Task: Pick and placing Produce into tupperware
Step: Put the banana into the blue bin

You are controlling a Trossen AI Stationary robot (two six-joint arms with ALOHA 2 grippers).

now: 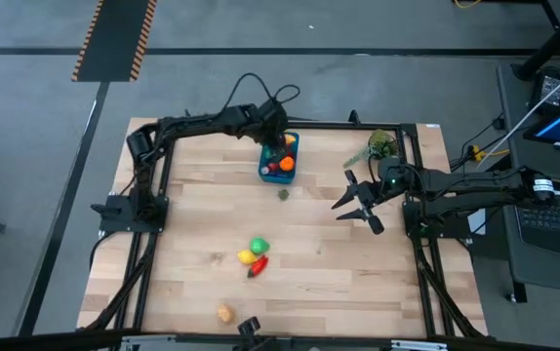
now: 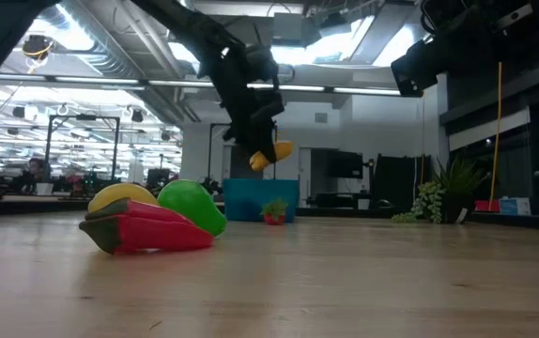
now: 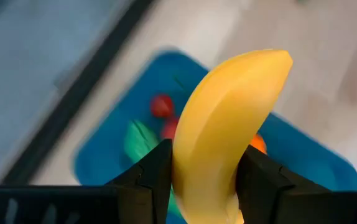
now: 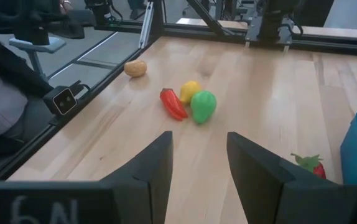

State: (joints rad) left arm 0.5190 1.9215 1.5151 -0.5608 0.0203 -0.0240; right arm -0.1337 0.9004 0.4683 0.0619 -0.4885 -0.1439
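Left gripper (image 3: 204, 180) clamps banana (image 3: 228, 124) above teal tub (image 1: 279, 157) — right gripper (image 4: 198, 168) apart, fingers spread, empty

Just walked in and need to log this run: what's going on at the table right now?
The left tool is shut on a yellow banana and holds it above the teal tub at the table's far edge; the tub already has a few toys inside. The right tool hangs open and empty over the table's right side. A green fruit, a yellow piece and a red pepper lie clustered mid-table, with a strawberry near the tub.
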